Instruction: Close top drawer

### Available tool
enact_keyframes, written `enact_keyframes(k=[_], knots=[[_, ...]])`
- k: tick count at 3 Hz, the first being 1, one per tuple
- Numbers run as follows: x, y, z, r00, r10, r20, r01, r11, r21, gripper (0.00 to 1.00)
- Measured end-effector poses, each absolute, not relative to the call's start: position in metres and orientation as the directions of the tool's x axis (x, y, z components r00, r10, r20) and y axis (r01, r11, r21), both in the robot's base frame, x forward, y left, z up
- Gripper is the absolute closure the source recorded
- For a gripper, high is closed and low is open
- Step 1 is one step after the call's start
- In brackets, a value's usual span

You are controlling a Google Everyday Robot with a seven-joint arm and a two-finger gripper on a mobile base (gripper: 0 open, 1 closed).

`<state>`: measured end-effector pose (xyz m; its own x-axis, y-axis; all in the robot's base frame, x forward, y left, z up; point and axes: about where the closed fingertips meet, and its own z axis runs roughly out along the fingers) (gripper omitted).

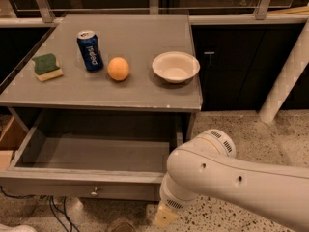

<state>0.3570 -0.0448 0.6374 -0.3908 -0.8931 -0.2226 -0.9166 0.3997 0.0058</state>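
The top drawer (72, 183) of the grey cabinet is pulled far out toward me and its inside is bare. Its front has a small round metal knob (94, 193) near the centre. My white arm (227, 178) comes in from the lower right and bends down beside the drawer's right front corner. Below its white wrist end, a beige finger of my gripper is partly in view near the bottom edge.
On the cabinet top (145, 93) stand a blue can (90, 50), an orange (118, 68), a white bowl (175, 66) and a green-and-yellow sponge (47, 67). A white post (285, 81) leans at the right. Cables (53, 211) lie on the speckled floor below the drawer.
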Motion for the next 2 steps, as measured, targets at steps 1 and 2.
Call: enact_keyframes(k=[1,2], knots=[[0.3569,-0.0448,0.6374,-0.391,-0.893,-0.223,-0.917,0.400,0.006,0.00],[0.3569,-0.0448,0.6374,-0.391,-0.893,-0.223,-0.917,0.400,0.006,0.00]])
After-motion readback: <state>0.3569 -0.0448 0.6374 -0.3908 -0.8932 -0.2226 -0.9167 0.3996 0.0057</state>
